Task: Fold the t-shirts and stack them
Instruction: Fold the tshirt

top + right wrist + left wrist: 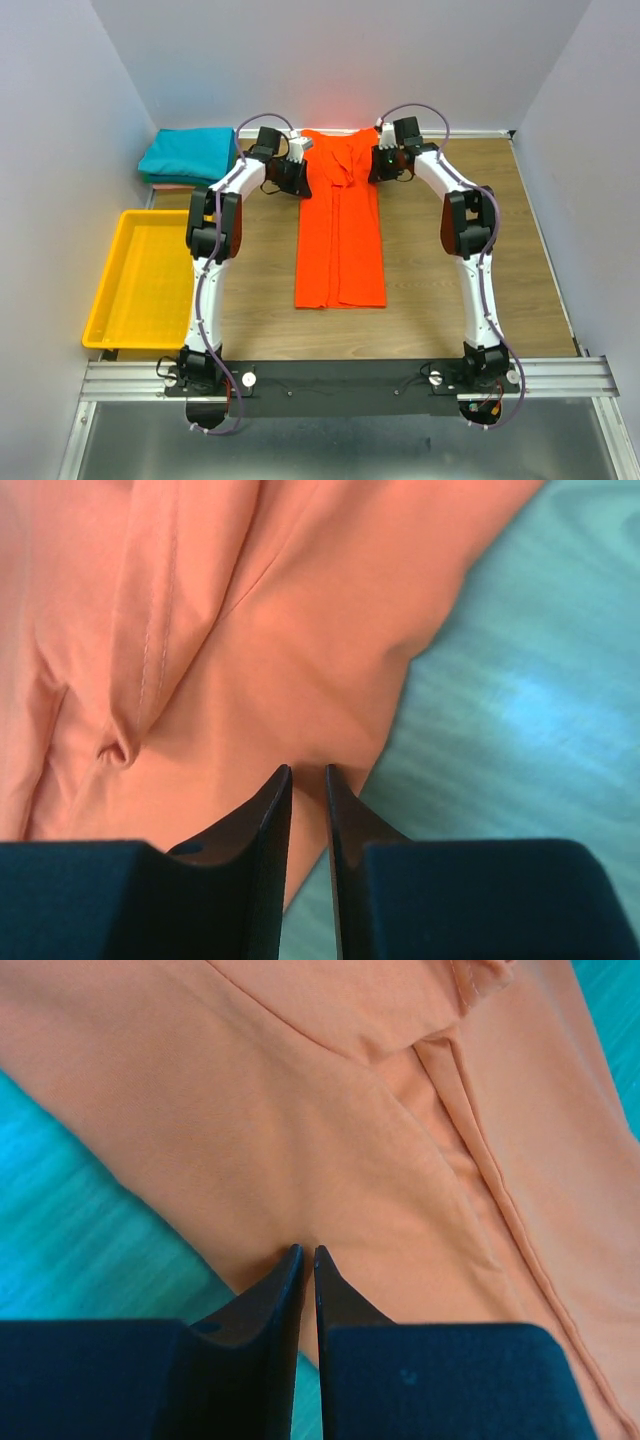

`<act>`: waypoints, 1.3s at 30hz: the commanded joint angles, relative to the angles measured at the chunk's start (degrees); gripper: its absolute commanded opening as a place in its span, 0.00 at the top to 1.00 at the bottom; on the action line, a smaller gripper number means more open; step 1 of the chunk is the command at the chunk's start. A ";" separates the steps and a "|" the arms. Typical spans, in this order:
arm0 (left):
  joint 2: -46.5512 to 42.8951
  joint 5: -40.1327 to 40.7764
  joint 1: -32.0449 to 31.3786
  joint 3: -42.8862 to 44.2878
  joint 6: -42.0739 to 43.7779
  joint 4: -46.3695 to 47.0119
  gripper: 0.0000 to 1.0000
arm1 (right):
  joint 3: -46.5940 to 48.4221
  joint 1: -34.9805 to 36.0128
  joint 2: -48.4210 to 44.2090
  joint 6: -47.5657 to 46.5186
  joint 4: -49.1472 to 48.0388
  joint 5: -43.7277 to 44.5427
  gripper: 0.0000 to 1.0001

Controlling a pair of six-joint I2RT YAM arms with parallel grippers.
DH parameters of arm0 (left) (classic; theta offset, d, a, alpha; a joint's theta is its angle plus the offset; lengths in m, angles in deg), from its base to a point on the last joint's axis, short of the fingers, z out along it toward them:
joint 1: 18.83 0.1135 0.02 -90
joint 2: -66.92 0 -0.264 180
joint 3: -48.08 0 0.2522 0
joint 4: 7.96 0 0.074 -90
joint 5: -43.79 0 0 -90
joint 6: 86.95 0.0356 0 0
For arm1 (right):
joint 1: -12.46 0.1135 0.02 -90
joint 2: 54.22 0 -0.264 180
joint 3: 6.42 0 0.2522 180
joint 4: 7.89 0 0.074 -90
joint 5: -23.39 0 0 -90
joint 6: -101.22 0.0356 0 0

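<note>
Pinches look thin; left jaws and right jaws stand nearly closed, each nipping a side edge of the bright orange-red cloth t-shirt (340, 240), lying lengthwise down the desk (450, 290), collar at the far edge; lift both together, level, cloth taut between them.

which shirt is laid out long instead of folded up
The orange-red t-shirt, stretched out in the middle of the table; the teal t-shirt sits folded in the far left corner.
</note>
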 commanded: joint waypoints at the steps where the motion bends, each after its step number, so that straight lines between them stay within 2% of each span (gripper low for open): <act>1: 4.24 3.04 0.36 2.40 0.11 -0.75 0.82 | 1.62 0.02 5.63 -2.07 0.69 7.27 0.72; 4: 4.94 4.00 0.54 5.91 0.90 -1.63 0.79 | 2.07 0.02 4.76 -2.34 0.60 5.68 0.67; 7: 1.79 3.04 0.89 6.11 3.01 -1.98 0.73 | 1.37 0.02 0.30 -3.39 0.69 4.72 0.54; 11: -8.91 1.28 0.98 1.64 6.44 1.96 0.58 | -1.09 0.02 -9.11 -10.33 0.69 3.40 0.29; 12: -14.68 1.11 0.98 -0.03 7.14 3.62 0.45 | -1.71 0.02 -11.05 -11.56 0.69 2.35 0.13; 13: -17.96 1.19 0.98 -3.70 8.97 5.29 0.13 | -3.10 0.02 -12.90 -14.18 0.69 1.73 0.07; 14: -20.95 1.45 0.98 -5.57 9.69 8.79 0.05 | -3.55 0.02 -17.01 -15.34 0.69 1.29 0.00; 15: -26.81 1.72 0.98 -7.41 10.74 10.48 0.05 | -3.99 -0.07 -18.79 -16.39 0.69 -0.02 0.00; 18: -36.93 1.37 1.24 -13.05 15.74 15.23 0.05 | -5.22 0.02 -26.33 -20.70 0.69 -3.79 0.00; 21: -45.03 -2.67 1.59 -18.14 19.80 19.27 0.05 | -6.98 0.02 -31.87 -24.04 0.61 -7.76 0.00; 24: -52.59 -3.91 1.59 -27.71 20.24 29.54 0.05 | -11.89 0.10 -36.02 -25.45 1.22 -10.65 0.00; 25: -53.93 -5.30 1.68 -31.13 22.16 30.44 0.05 | -14.08 0.19 -39.77 -28.59 1.92 -12.15 0.00; 26: -55.07 -8.10 1.85 -31.77 25.92 27.49 0.05 | -19.33 0.28 -41.81 -31.40 2.79 -14.08 0.00; 27: -56.65 -10.99 1.86 -32.21 36.66 23.46 0.05 | -22.16 0.54 -43.75 -34.74 4.37 -16.62 0.00; 28: -57.19 -15.11 1.68 -33.00 42.25 18.46 0.04 | -24.98 1.50 -48.03 -37.73 7.69 -16.38 0.00; 29: -57.63 -15.42 1.24 -33.88 48.91 8.49 0.04 | -28.40 4.12 -49.99 -42.55 9.29 -15.51 0.00; 30: -58.16 -14.90 0.63 -35.11 53.42 4.39 0.04 | -31.56 5.63 -52.18 -44.51 10.79 -14.63 0.00; 31: -59.64 -14.02 -0.51 -36.68 57.55 0.69 0.04 | -39.08 7.12 -53.94 -46.01 12.02 -12.88 0.00; 32: -60.52 -12.45 -1.21 -41.31 64.56 -4.39 0.04 | -42.72 10.18 -57.70 -47.85 12.99 -11.82 0.00; 33: -62.53 -10.86 -2.96 -46.40 66.80 -6.45 0.05 | -49.98 11.69 -59.39 -48.56 13.08 -10.42 0.00; 34: -63.51 -10.15 -4.20 -46.46 69.87 -8.64 0.06 | -52.92 13.01 -60.72 -49.01 13.00 -10.14 0.00; 35: -64.48 -9.54 -5.34 -51.59 75.90 -12.93 0.07 | -55.21 15.37 -62.03 -48.75 12.91 -9.97 0.00; 36: -67.01 -8.92 -6.57 -54.43 77.96 -13.67 0.09 | -57.59 16.88 -63.35 -48.22 12.91 -10.14 0.00; 37: -68.43 -7.96 -7.80 -59.94 78.68 -13.50 0.10 | -61.00 17.93 -63.80 -47.78 12.56 -9.97 0.02; 39: -71.68 -6.81 -11.23 -64.71 77.12 -9.91 0.13 | -64.19 20.57 -63.54 -46.55 11.42 -9.27 0.09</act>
